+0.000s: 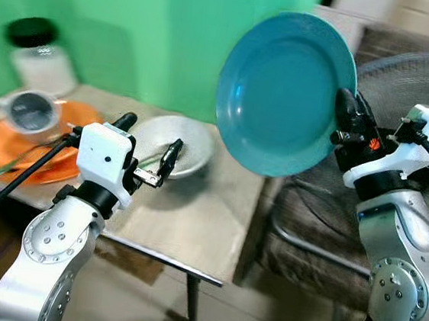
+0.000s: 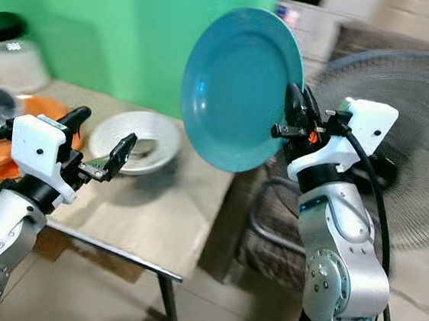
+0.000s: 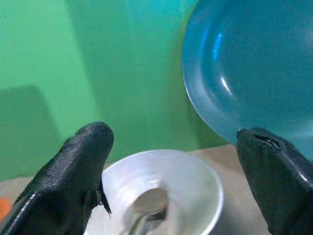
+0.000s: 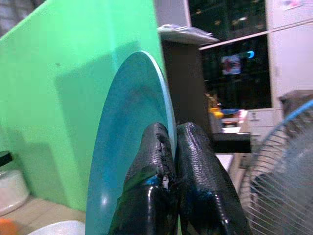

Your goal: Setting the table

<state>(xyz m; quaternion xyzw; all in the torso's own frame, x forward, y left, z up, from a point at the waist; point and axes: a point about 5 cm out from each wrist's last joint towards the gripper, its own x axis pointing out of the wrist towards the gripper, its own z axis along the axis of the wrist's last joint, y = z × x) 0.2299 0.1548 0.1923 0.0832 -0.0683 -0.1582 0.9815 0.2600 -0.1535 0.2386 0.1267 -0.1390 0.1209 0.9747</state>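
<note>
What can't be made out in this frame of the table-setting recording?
- Back of the blue plate: its face is turned to the head camera.
- Rim under the right gripper: covered by the fingers in the right wrist view.
- Contents of the metal cup on the orange plate: blurred.
- Spoon handle in the white bowl: cut off by the left wrist view's edge.
- Left gripper hovers open.
</note>
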